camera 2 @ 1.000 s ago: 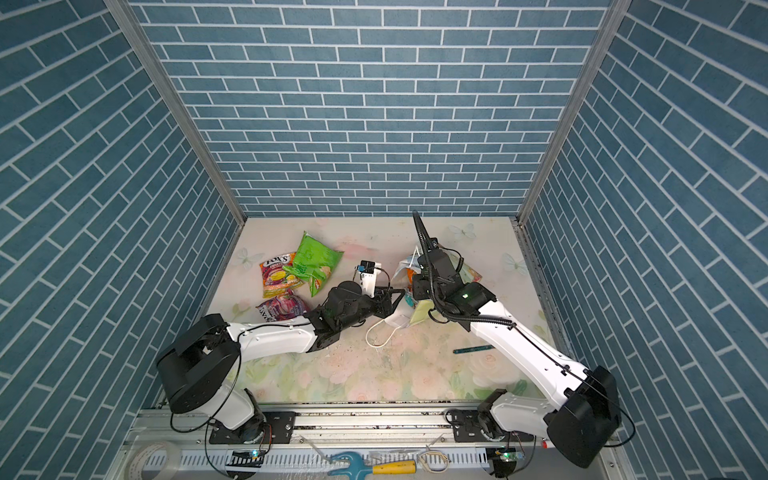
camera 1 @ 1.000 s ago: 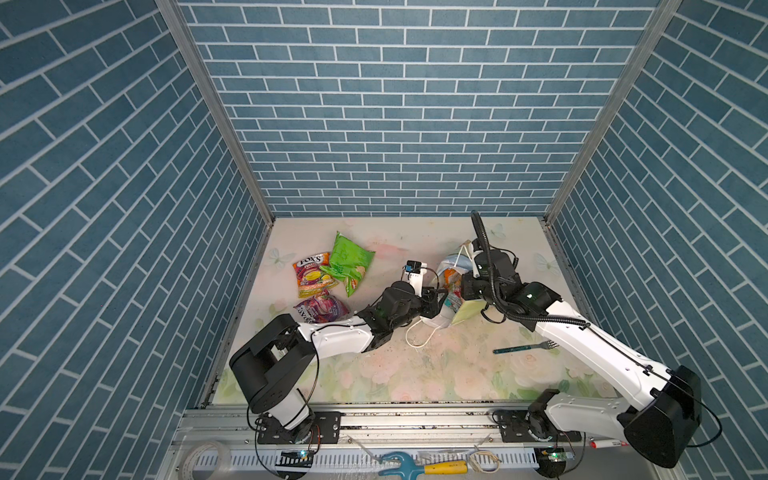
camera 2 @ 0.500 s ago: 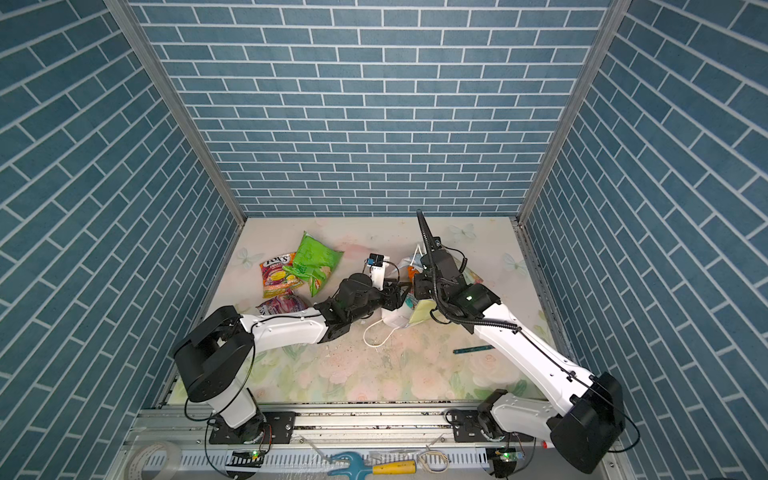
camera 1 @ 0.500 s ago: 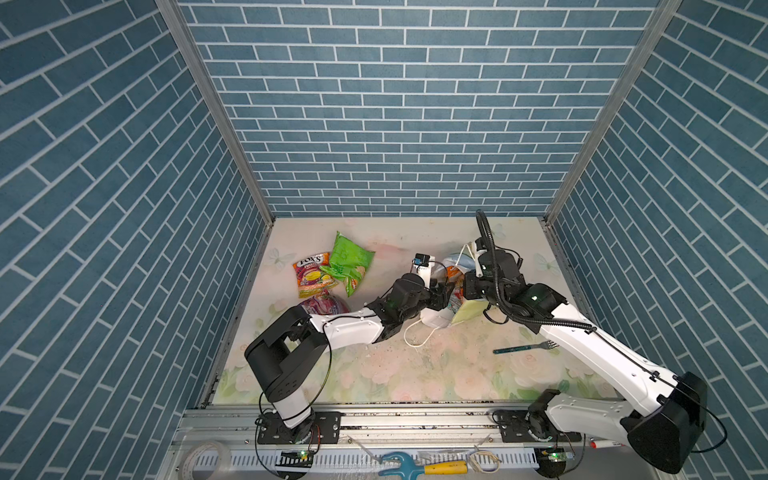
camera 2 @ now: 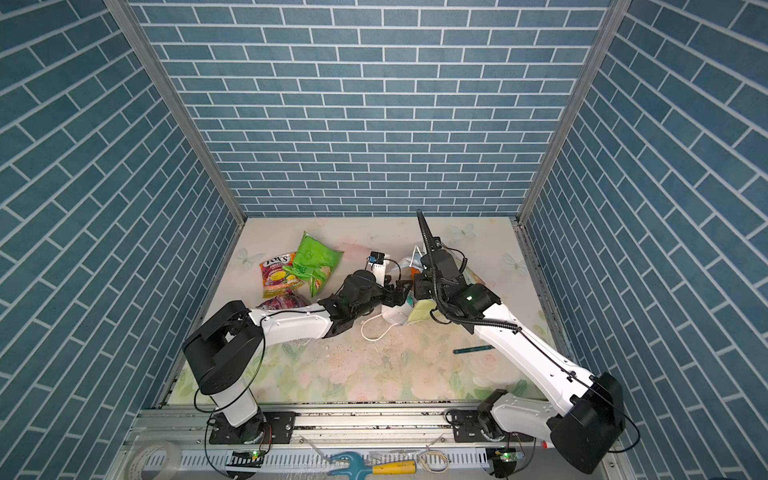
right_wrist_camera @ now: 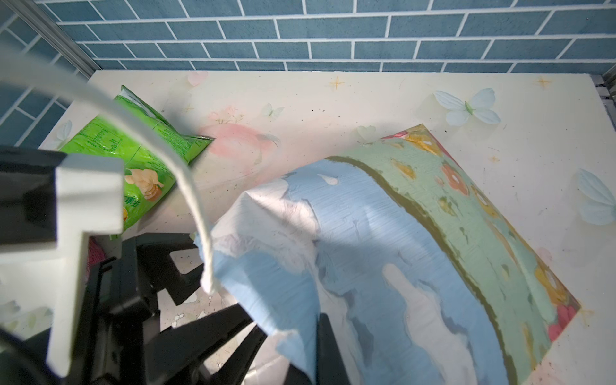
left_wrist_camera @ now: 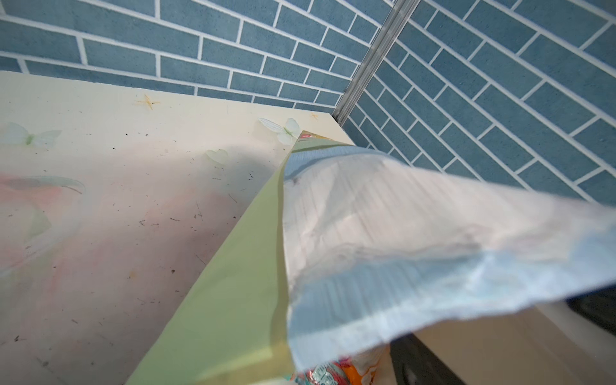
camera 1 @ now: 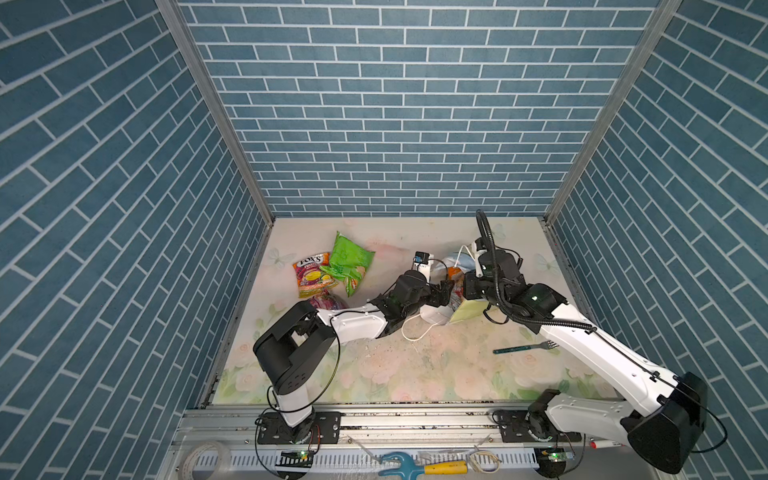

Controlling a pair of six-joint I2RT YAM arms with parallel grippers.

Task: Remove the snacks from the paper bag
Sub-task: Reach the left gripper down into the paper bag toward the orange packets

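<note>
1. The paper bag (camera 1: 467, 312) is seen lying on its side on the floral table (camera 1: 415, 374), right of centre in both top views. Its mouth is turned towards the left of the frame and its pale yellow-green side panel is shown to the camera.
2. The left gripper (camera 1: 448, 291) is placed at the bag's mouth. In the right wrist view its jaws are seen spread wide, and nothing is seen clamped between them.
3. The right gripper (camera 1: 466, 287) is closed tight on the upper rim of the bag, and the sky-printed wall (right_wrist_camera: 383, 250) is held lifted off the table by it.
4. An orange packet (camera 1: 456, 273) is visible in the mouth, between the two grippers. A corner of a multicoloured packet (left_wrist_camera: 333, 373) is shown under the raised wall at the bottom edge of the left wrist view.
5. Three snacks are found outside the bag, left of centre in both top views. The green chip bag (camera 1: 349, 266) is laid touching the FOX'S packet (camera 1: 309, 276), and the purple packet (camera 1: 328, 301) just below them is partly hidden by the left arm.
6. A white cord handle (camera 1: 415, 330) is looped on the table just below the mouth.
7. A teal-handled fork (camera 1: 525, 347) is laid to the lower right, well apart from the bag.
</note>
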